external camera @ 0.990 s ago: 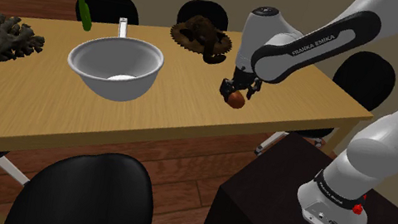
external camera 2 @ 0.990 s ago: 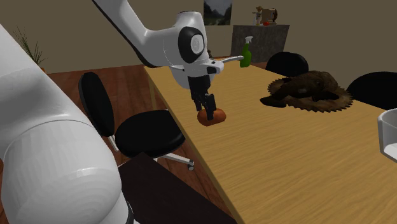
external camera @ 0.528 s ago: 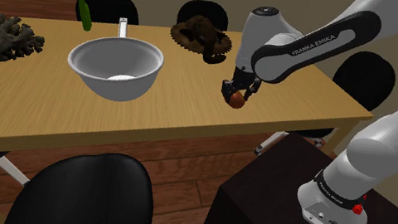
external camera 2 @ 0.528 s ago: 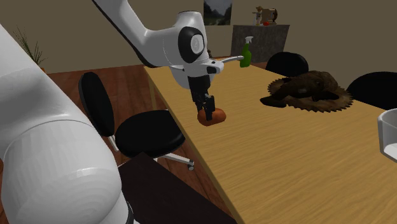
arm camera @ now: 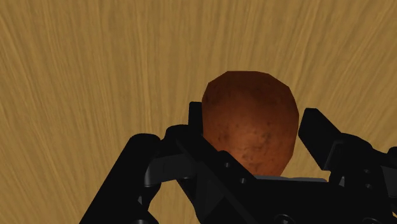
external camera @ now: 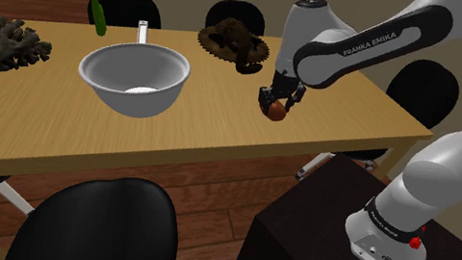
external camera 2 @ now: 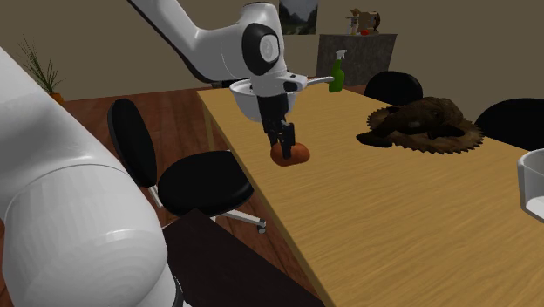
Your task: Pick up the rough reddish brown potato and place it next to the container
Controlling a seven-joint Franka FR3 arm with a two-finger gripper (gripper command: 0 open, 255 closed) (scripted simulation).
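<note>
Stand (external camera: 315, 251), a dark box, sat at the lower right of the shoulder view, with a black chair (external camera: 95, 227) at the bottom edge left of it. Beyond them ran the wooden table (external camera: 42, 135). Right of the frame's centre the black gripper (external camera: 278, 101) pointed down over the tabletop, clamped on the reddish brown potato (external camera: 274, 113). In the wrist view the fingers (arm camera: 318, 130) pressed both flanks of the speckled potato (arm camera: 251, 118), with wood grain behind it. In the second exterior view the gripper (external camera 2: 285, 144) held the potato (external camera 2: 293, 155) at the centre of the frame, close to the table's near edge. A silvery bowl with a handle stood left of centre in the shoulder view, well apart from the potato. Farther back lay a dark brown jagged heap (external camera: 230, 41) near the top centre, a green bottle (external camera: 98, 13) at the upper left, and a grey-brown lump (external camera: 8, 43) at the left edge.
</note>
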